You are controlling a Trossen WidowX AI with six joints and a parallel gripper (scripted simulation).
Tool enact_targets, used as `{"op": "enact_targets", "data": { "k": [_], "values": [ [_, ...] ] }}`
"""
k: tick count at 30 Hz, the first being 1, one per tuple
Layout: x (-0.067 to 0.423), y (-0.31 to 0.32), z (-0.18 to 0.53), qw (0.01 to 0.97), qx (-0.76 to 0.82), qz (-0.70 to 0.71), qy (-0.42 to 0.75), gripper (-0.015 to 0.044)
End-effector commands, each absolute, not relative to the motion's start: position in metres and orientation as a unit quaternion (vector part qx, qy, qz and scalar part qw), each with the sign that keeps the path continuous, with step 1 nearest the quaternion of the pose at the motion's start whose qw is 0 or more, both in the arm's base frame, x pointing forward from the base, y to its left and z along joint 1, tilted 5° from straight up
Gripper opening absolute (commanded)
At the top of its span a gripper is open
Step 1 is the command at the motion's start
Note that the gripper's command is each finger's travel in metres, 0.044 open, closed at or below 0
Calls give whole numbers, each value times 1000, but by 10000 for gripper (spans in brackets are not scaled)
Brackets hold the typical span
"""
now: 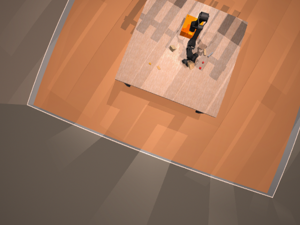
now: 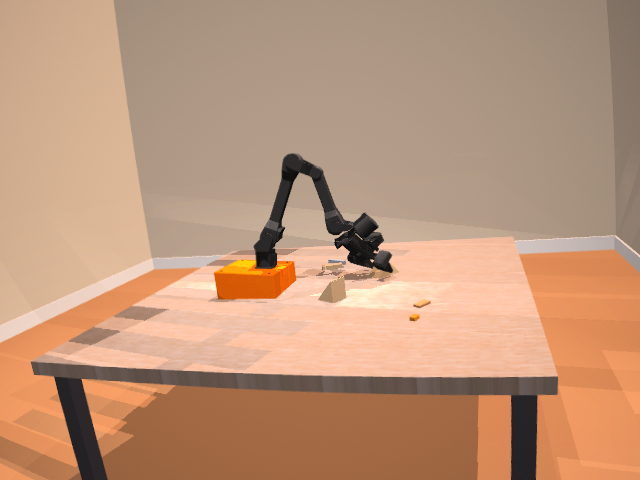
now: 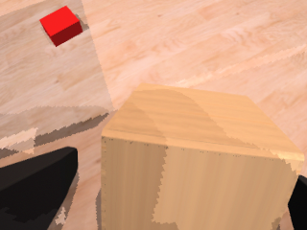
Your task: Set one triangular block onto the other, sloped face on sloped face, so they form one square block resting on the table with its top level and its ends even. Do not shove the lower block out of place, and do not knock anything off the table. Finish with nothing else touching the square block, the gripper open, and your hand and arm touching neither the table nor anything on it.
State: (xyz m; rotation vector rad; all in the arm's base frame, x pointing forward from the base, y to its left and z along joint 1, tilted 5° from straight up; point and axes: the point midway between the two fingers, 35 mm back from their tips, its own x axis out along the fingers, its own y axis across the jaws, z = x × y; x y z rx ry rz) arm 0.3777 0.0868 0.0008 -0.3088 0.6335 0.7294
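Note:
One tan triangular block (image 1: 191, 64) (image 3: 192, 172) lies on the table right at my gripper. It fills the wrist view, with a black finger on each side of it. My gripper (image 1: 188, 62) (image 2: 379, 264) (image 3: 184, 172) is open, low over the table, and straddles this block without closing on it. In the exterior view the gripper hides most of this block. The other triangular block (image 1: 172, 48) (image 2: 333, 290) stands apart, nearer the arm's orange base (image 1: 186, 29) (image 2: 253, 281), with its slope facing up.
Two small red cubes (image 1: 203, 62) (image 1: 200, 68), one also in the wrist view (image 3: 60, 25), lie just beyond the gripper. Two small orange pieces (image 1: 150, 63) (image 1: 158, 67) (image 2: 421, 303) (image 2: 414, 317) lie toward the table's edge. A tan piece (image 1: 205, 52) and a grey-blue stick (image 1: 210, 54) lie near the arm.

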Motion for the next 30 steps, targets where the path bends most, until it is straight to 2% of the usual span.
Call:
{"op": "enact_targets", "data": {
  "k": [1, 11, 17, 26, 30],
  "values": [
    [382, 88, -1, 875, -147, 347, 303, 440],
    [382, 88, -1, 875, -147, 347, 303, 440],
    [381, 89, 0, 874, -148, 349, 302, 282],
    [381, 89, 0, 874, -148, 349, 302, 222],
    [381, 89, 1, 874, -148, 349, 302, 117]
  ]
}}
